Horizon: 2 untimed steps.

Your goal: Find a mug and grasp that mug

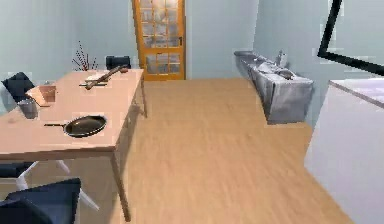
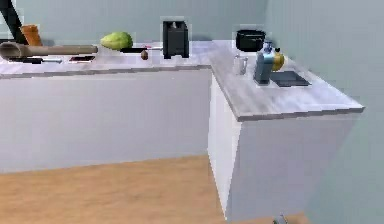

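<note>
— What do we see ahead?
— We see a long light wooden table (image 1: 100, 102) with a black frying pan (image 1: 85, 126) on it. Beyond it is an orange wooden door with glass panes (image 1: 159, 38), and a grey metal sink unit (image 1: 275, 90) stands along the right wall.
— And to the side?
— We find a white L-shaped counter (image 2: 110, 115) bearing a green rounded fruit (image 2: 117, 41), a black boxy appliance (image 2: 175, 38) and a black pot (image 2: 250, 40).

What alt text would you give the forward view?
A long wooden table stands at the left, carrying a dark frying pan and a small brownish cup-like thing. Wood floor runs to an orange glazed door; a steel sink unit lines the right wall.
</note>
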Available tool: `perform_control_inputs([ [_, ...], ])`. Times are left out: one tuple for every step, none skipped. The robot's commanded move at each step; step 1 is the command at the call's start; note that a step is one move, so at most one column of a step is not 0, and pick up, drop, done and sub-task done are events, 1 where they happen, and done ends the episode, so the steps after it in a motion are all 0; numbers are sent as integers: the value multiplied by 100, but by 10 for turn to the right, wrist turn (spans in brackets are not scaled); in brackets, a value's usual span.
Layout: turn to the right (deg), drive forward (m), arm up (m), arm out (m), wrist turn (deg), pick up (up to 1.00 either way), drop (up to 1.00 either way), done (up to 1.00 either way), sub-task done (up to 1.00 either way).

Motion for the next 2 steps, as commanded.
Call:
perform_control_inputs([
  [60, 0, 0, 0, 0, 0, 0, 0, 0],
  [0, 55, 0, 0, 0, 0, 0, 0, 0],
])
